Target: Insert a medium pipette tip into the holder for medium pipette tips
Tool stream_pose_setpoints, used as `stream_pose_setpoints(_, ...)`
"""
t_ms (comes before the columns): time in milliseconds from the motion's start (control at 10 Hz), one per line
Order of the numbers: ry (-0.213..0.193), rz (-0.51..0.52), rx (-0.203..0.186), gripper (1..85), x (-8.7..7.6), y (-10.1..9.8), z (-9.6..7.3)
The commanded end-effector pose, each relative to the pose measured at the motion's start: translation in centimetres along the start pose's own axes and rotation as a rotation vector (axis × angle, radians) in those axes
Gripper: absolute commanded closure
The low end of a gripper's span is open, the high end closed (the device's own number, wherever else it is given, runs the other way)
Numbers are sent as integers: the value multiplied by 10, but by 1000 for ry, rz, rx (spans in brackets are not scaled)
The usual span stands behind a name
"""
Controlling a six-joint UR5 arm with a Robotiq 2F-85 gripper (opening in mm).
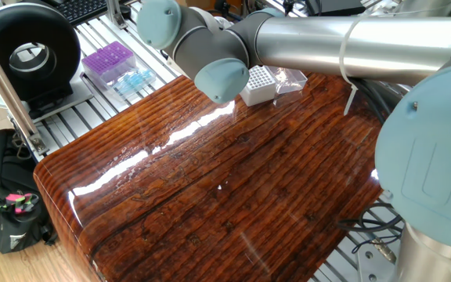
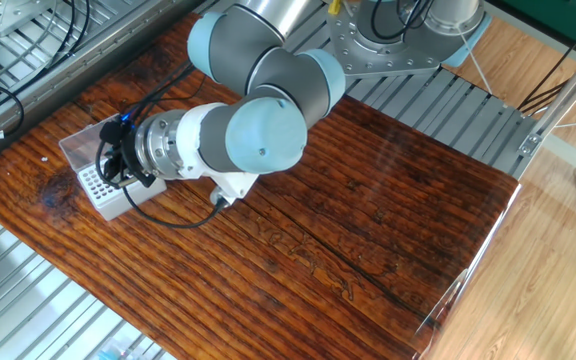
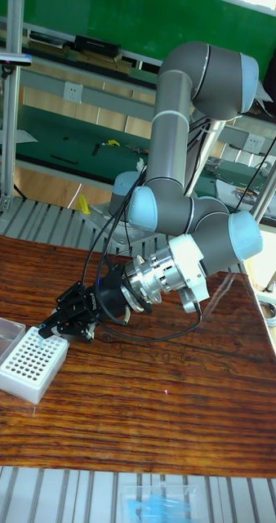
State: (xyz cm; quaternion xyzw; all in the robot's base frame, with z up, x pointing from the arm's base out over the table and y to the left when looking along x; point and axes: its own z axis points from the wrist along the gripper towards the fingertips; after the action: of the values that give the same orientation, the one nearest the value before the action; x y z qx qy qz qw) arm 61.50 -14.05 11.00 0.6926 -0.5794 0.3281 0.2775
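The holder for medium pipette tips (image 3: 30,366) is a white block with a grid of holes, its clear lid (image 3: 2,338) lying open beside it. It also shows at the table's far edge (image 1: 257,84) and at the left (image 2: 101,194). My gripper (image 3: 48,333) leans down over the holder's far edge, fingers close together. A faint, slender medium pipette tip (image 3: 40,346) points down from them onto the grid. In the other fixed view the gripper (image 2: 111,172) is right above the holder. In one fixed view the arm hides the gripper.
A purple tip box (image 1: 108,61) and a heap of light-blue tips (image 1: 135,81) lie on the metal rails beyond the wooden table (image 1: 210,196). A black round device (image 1: 30,51) stands at the back left. A black bag (image 1: 6,196) lies on the floor.
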Motion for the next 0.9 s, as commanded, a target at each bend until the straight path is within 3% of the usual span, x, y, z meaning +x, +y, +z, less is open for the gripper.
stream_pose_setpoints(0,-14,14,-9,847,-3,2,2)
stream_pose_setpoints(800,-13,30,0,847,-3,-2,1)
